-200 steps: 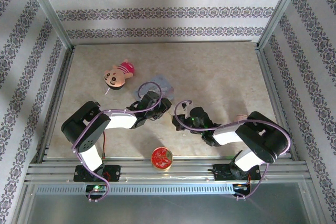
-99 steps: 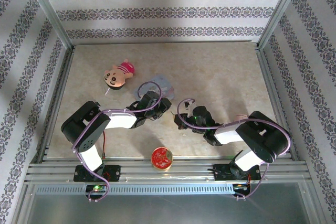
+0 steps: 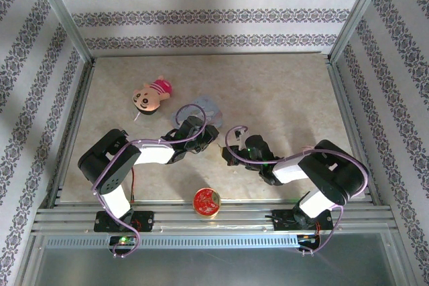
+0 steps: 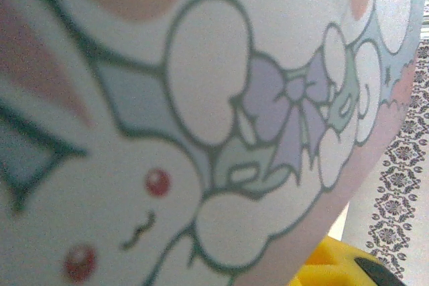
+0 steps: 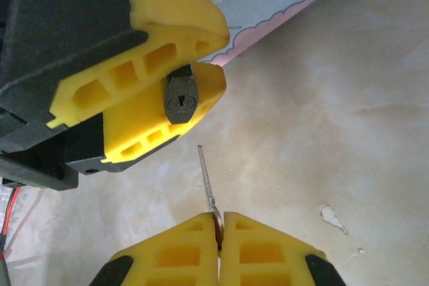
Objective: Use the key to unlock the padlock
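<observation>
Holding the padlock (image 5: 181, 99) in narrowly parted left jaws above the middle of the surface (image 5: 335, 132), keyhole-first toward the key (image 5: 208, 182) pinched in closed right jaws, apparently for a straight push in.

Pale blue cartoon-print tin (image 3: 210, 106) lies mid-table; close up its lid shows white bunny, lilac bow, pink rim. Soft doll w/ tan head & pink striped top (image 3: 151, 95) sits left of tin, apart. Round red disc (image 3: 207, 201) at near edge of beige marbled tabletop (image 3: 288, 92). Striped floral wallpaper (image 3: 201, 15) on 3 sides.
</observation>
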`<state>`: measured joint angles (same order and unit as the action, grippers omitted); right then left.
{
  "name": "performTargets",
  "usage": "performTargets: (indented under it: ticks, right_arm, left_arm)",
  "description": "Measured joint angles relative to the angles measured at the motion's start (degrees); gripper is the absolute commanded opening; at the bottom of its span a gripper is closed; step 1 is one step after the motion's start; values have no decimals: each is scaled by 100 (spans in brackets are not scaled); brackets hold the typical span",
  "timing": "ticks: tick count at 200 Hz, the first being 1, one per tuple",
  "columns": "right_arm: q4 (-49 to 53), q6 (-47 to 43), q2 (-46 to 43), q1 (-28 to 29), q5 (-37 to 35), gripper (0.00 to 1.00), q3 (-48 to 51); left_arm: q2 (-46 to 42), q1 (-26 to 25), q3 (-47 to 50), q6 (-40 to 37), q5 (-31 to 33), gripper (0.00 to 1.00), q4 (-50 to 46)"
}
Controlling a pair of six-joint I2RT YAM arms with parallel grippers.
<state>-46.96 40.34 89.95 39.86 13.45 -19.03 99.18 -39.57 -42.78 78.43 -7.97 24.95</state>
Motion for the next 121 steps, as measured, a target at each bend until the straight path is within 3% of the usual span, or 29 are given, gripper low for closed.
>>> performTargets:
  ticks: [121]
  right_arm:
    - [-79, 20, 61, -76, 155, 0, -153]
  left_arm:
    - [0, 31, 0, -15, -76, 21, 2]
